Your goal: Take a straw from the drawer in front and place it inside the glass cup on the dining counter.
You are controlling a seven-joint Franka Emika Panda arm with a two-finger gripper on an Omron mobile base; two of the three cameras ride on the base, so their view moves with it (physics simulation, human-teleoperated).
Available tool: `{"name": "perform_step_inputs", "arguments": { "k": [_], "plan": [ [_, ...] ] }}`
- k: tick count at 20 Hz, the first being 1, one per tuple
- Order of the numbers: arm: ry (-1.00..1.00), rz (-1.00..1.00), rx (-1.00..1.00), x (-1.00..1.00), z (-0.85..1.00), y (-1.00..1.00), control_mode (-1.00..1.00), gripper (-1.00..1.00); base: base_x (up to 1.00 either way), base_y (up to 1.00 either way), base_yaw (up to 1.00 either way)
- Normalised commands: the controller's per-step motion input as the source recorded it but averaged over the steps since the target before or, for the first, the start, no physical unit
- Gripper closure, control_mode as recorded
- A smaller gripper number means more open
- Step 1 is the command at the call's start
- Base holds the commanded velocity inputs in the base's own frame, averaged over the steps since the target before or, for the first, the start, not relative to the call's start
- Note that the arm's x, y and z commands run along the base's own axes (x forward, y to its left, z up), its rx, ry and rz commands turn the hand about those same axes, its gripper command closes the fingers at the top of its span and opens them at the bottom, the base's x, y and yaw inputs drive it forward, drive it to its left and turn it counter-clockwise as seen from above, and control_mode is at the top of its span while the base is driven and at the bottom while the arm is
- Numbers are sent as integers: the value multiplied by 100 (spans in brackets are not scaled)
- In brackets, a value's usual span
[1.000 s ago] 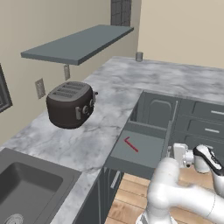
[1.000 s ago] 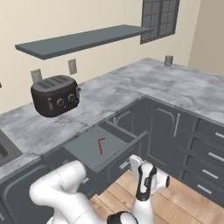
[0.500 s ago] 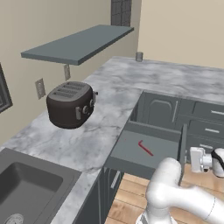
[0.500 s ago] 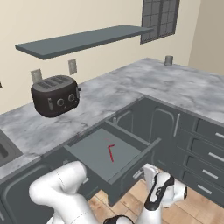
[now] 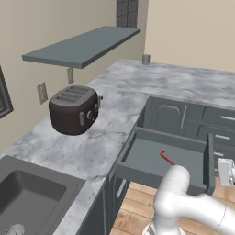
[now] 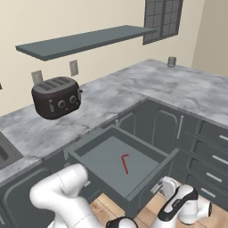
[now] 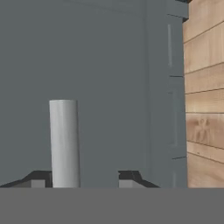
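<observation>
Farther out now, the drawer (image 6: 116, 165) shows the straw (image 6: 124, 163); the spread hand (image 7: 82, 177) flanks its handle (image 7: 64, 142).

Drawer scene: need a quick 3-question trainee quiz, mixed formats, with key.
1. True or false: the straw lies flat on the floor of the open drawer.
2. Multiple choice: the toaster stands on A) the wall shelf, B) the marble counter, C) the wooden floor.
3. Fill in: the glass cup stands on the counter's far end, below the ______.

Key: 1 true; 2 B; 3 window.
</observation>
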Motion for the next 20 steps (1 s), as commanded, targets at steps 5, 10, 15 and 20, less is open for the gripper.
{"name": "perform_step_inputs", "arguments": {
  "k": [5,10,15,20],
  "plan": [
    [3,-2,0,-26,-36,-91,-100,-100,0,0,0],
    [-12,-15,-17,-10,31,-9,-100,-100,0,0,0],
    [-32,-10,-26,-18,74,0,-100,-100,0,0,0],
    [-37,-5,-32,-22,100,27,-100,-100,0,0,0]
  ]
}}
